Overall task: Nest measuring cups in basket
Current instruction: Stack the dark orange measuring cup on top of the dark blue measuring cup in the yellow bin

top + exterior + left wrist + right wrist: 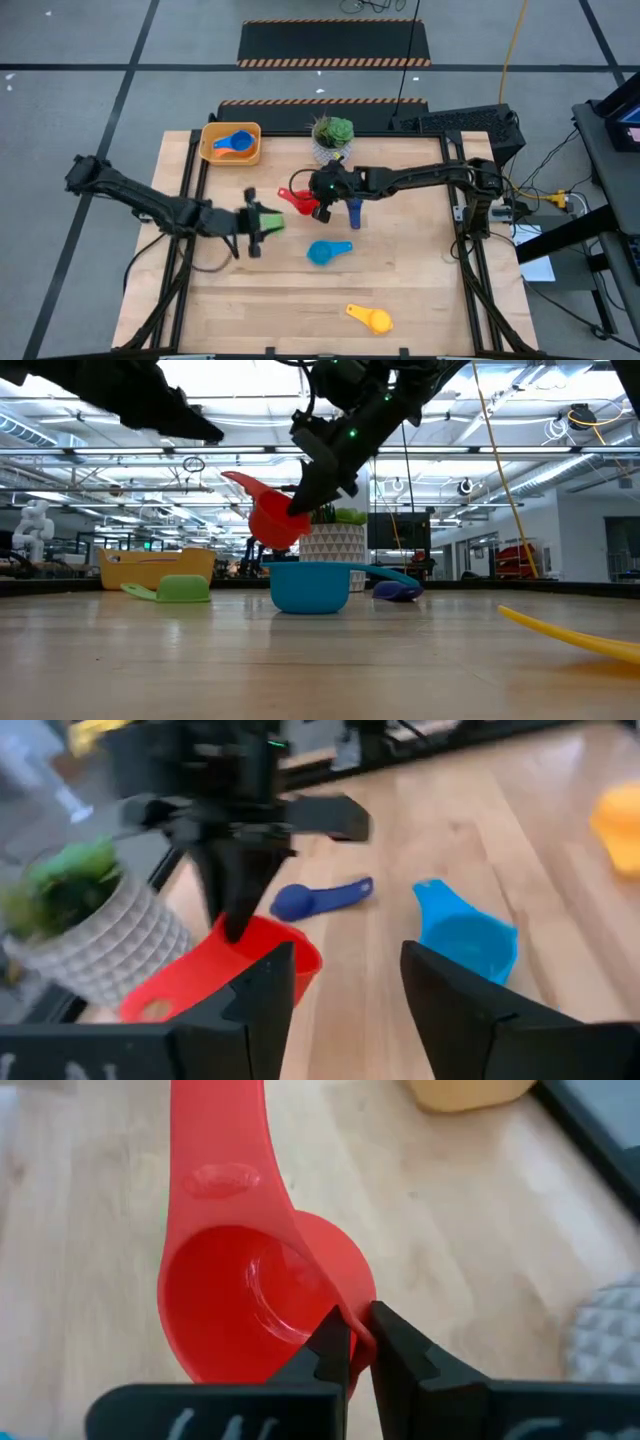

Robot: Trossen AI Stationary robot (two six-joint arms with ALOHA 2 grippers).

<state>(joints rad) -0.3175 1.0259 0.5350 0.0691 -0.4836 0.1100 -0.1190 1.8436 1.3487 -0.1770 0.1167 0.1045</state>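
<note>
The right pincer [352, 1342] grips the red cup [245, 1295] by its rim and holds it above the tabletop [420, 290], near centre. The basket [212, 152], with a blue cup [232, 143] inside, sits at ten o'clock from it. To do this well, keep the cup level, carry it over the basket wall, and lower it around or into the blue cup before releasing. The left pincer [345, 985] hangs open over the green cup [268, 220]
</note>
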